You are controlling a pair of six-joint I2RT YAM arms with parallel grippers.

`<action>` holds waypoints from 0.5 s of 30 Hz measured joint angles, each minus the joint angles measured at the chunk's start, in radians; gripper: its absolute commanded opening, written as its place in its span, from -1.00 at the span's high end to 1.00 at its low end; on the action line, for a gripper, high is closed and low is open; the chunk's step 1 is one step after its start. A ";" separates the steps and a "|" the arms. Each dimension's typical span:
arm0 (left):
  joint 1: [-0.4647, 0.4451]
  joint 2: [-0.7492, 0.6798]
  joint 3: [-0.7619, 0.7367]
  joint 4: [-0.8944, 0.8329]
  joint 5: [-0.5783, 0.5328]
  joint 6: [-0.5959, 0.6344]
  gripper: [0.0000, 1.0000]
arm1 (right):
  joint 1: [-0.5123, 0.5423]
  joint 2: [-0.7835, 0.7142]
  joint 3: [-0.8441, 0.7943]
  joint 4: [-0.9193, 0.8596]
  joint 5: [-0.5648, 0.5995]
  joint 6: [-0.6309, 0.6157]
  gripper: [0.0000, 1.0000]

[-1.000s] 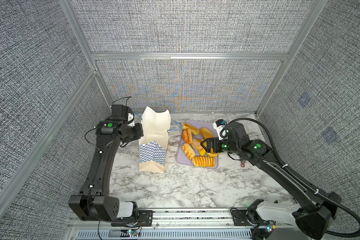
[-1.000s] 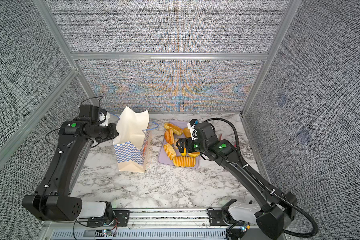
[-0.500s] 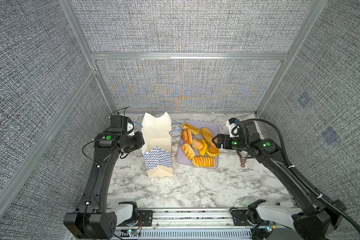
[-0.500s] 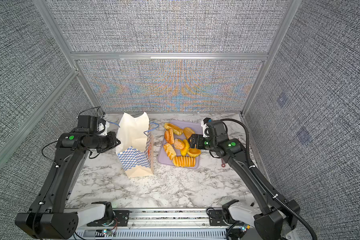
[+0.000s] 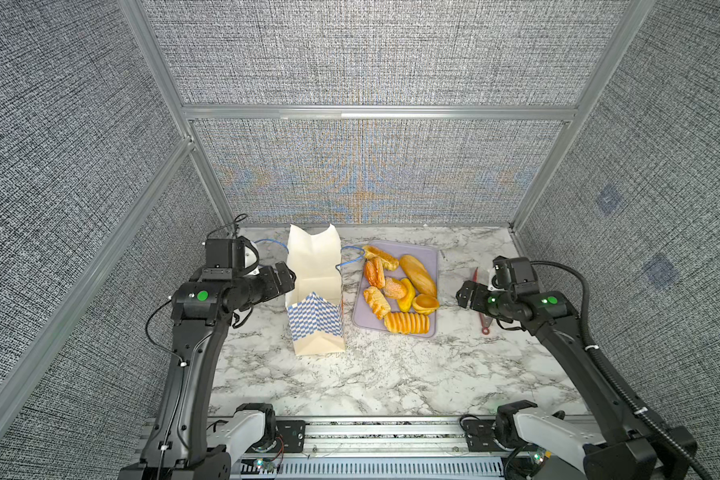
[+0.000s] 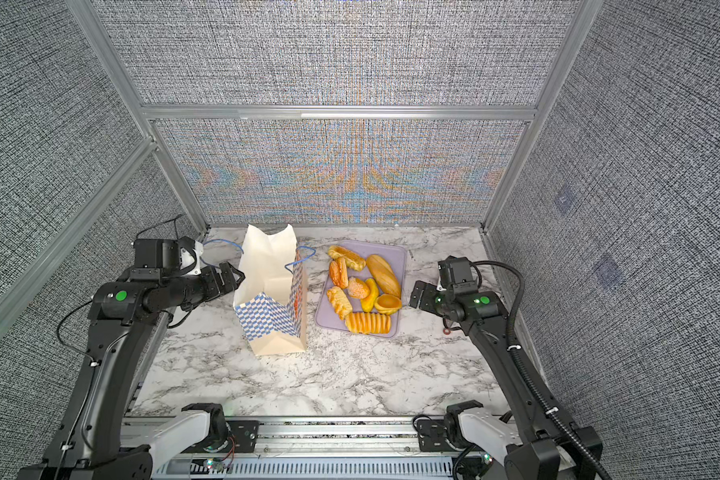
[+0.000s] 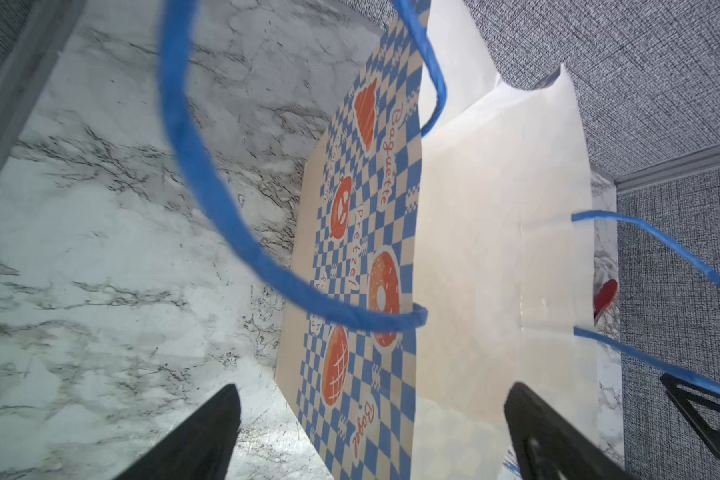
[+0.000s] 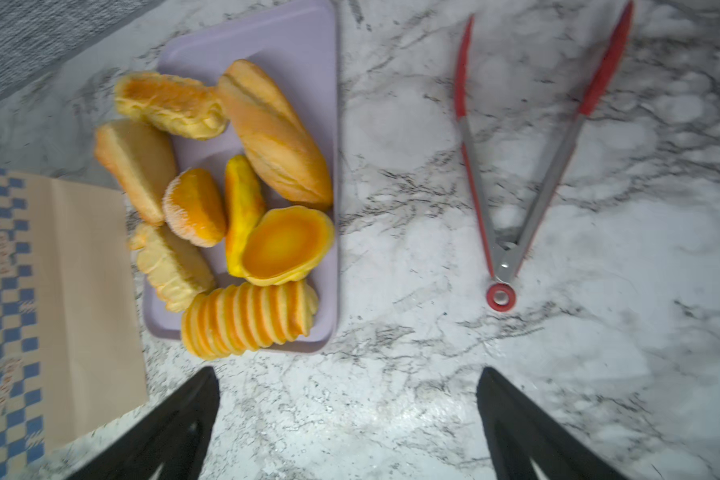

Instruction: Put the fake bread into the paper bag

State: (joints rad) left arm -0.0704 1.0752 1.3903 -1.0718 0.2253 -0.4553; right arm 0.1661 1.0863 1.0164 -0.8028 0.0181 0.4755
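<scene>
The paper bag (image 5: 314,291) (image 6: 271,282) stands upright and open-mouthed at centre-left, cream with a blue checkered band. Several pieces of fake bread (image 5: 395,291) (image 6: 362,286) (image 8: 242,199) lie on a lavender tray (image 5: 427,253) (image 8: 292,37) right of the bag. My left gripper (image 5: 285,276) (image 6: 231,276) (image 7: 373,388) is open beside the bag's left wall (image 7: 495,249), holding nothing. A blue cord handle (image 7: 208,178) loops close in front of its camera. My right gripper (image 5: 464,293) (image 6: 416,293) (image 8: 348,372) hangs open and empty over bare marble, right of the tray.
Red tongs (image 5: 484,320) (image 6: 447,330) (image 8: 504,249) lie open on the marble under and behind my right wrist. Grey fabric walls with metal frames close the back and both sides. The marble in front of bag and tray is bare.
My left gripper has opened and moved a little beside the bag, which has shifted slightly forward. My right gripper has drawn back from above the tray to the right.
</scene>
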 measured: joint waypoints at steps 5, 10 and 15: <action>0.000 -0.054 0.000 0.009 -0.050 0.005 -0.97 | -0.135 0.045 -0.097 0.014 0.003 -0.010 -0.98; -0.008 -0.083 -0.026 0.049 -0.069 0.007 -0.97 | -0.210 0.214 -0.084 0.052 -0.029 -0.055 -0.97; -0.018 -0.129 -0.089 0.107 -0.069 -0.009 -0.97 | -0.227 0.390 0.005 0.086 -0.034 -0.100 -0.96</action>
State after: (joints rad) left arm -0.0883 0.9459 1.3010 -0.9649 0.1566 -0.4644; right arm -0.0612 1.4761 1.0210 -0.7170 -0.0162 0.3756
